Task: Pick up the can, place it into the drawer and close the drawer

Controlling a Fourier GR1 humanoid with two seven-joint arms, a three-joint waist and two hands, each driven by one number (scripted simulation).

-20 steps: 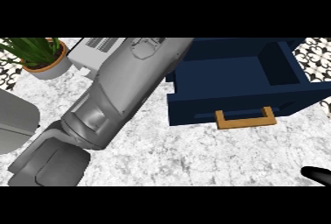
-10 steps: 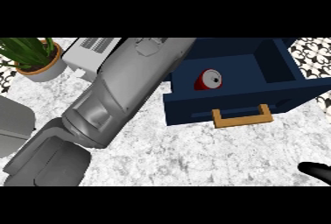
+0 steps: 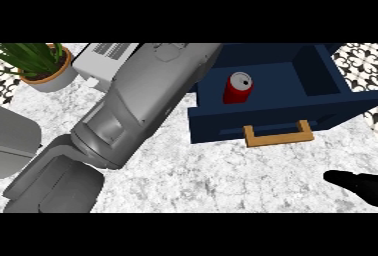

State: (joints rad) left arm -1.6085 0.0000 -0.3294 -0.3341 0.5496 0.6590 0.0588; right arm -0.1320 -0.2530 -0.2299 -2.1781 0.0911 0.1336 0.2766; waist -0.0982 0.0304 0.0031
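Drawer [image 3: 347, 107]: you find it open, top clear; can [image 3: 238, 88] upright inside left.
Handle [image 3: 278, 134]: bare counter [image 3: 221, 185] before it.
Left forearm [image 3: 140, 100]: blocks your drawer's left side.
Right hand [image 3: 356, 183]: lower right edge.

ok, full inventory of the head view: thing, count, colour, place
can: 1, red with silver top, upright inside the open drawer
drawer: 1, navy blue, pulled open, upper right
drawer handle: 1, tan, on the drawer front
potted plant: 1, green leaves in an orange-rimmed pot, upper left
white appliance: 1, white-grey, top centre-left, partly behind the forearm
counter: 1, white-grey marble
left forearm: 1, grey, diagonal from lower left toward the drawer; its robot hand is hidden
right robot hand: 1, black, lower right edge, only part shows
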